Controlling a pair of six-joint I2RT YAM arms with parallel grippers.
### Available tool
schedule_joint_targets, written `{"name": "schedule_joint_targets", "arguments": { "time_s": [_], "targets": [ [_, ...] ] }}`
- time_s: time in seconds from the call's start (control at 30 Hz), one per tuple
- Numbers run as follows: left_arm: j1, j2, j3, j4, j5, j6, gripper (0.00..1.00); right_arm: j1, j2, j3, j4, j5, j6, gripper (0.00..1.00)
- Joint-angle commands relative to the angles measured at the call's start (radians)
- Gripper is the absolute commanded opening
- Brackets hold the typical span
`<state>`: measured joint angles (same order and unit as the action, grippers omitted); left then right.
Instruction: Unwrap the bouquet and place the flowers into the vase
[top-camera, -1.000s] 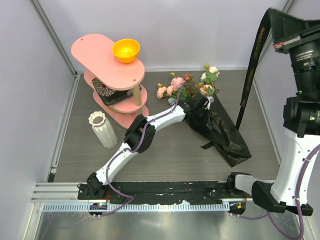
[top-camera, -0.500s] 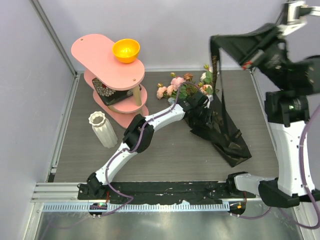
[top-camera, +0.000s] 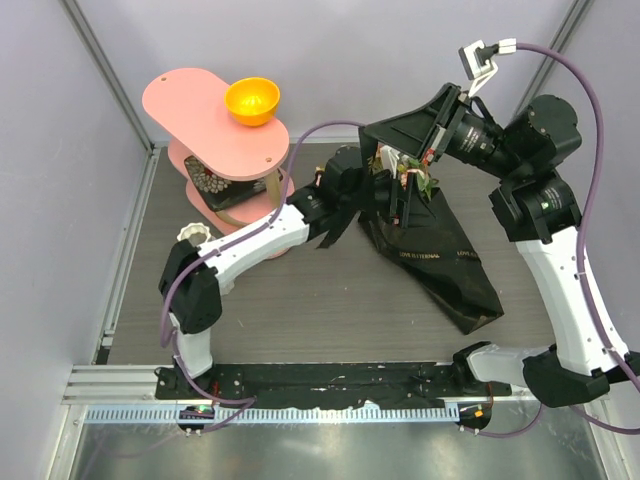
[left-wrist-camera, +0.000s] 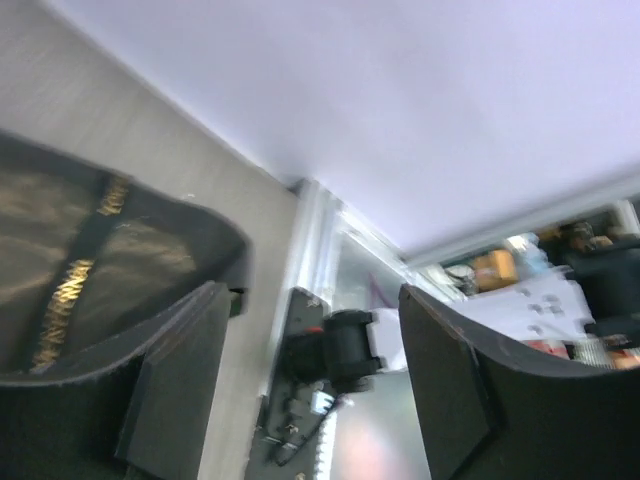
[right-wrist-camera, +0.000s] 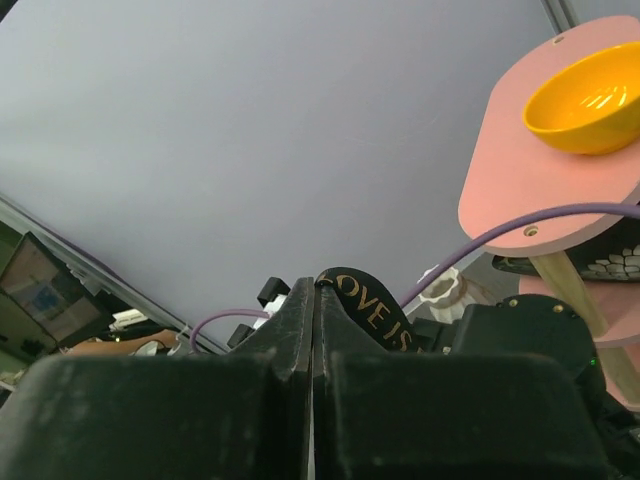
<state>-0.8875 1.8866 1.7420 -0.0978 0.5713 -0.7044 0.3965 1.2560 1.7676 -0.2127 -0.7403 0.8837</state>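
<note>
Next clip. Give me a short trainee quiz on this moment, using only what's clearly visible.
1. True or false: the orange bowl sits on the top tier of the pink shelf.
2. The left gripper is: A) open, B) shut on a flower, C) shut on the vase.
3. Fill in: the right gripper is shut on a black ______ with gold lettering.
Key: 1 true; 2 A; 3 ribbon.

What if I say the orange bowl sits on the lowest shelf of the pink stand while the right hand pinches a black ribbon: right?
No. The orange bowl sits on the top shelf of the pink stand, as the top view shows. The right hand does pinch the black ribbon.
</note>
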Motion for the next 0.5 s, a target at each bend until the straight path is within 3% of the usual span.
{"name": "schedule_joint_targets", "arguments": {
  "time_s": [0.0, 0.07, 0.13, 0.2, 0.23, 0.33, 0.47],
  "targets": [
    [-0.008, 0.013, -0.183, 0.458, 0.255, -0.247, 0.71, 0.002, -0.041, 0.03, 0.023, 0.004, -0.047, 0.01],
    [-0.016, -0.004, -0.255, 0.59, 0.327, -0.296, 0.68, 0.004, -0.038, 0.058, -0.007, 0.031, -0.064, 0.01],
    [-0.031, -0.044, -0.294, 0.607, 0.37, -0.3, 0.67, 0.004, -0.03, 0.064, -0.007, 0.042, -0.063, 0.01],
    [-0.037, -0.072, -0.349, 0.577, 0.384, -0.284, 0.58, 0.004, -0.026, 0.064, 0.004, 0.05, -0.055, 0.01],
    [-0.036, -0.12, -0.372, 0.507, 0.375, -0.226, 0.51, 0.004, -0.018, 0.064, -0.001, 0.053, -0.054, 0.01],
    [-0.018, -0.252, -0.462, 0.235, 0.311, -0.016, 0.43, 0.004, -0.017, 0.034, -0.013, 0.076, -0.066, 0.01],
    [0.007, -0.34, -0.445, -0.212, 0.175, 0.274, 0.41, 0.01, -0.012, -0.032, 0.021, 0.11, -0.054, 0.01]
  ]
}}
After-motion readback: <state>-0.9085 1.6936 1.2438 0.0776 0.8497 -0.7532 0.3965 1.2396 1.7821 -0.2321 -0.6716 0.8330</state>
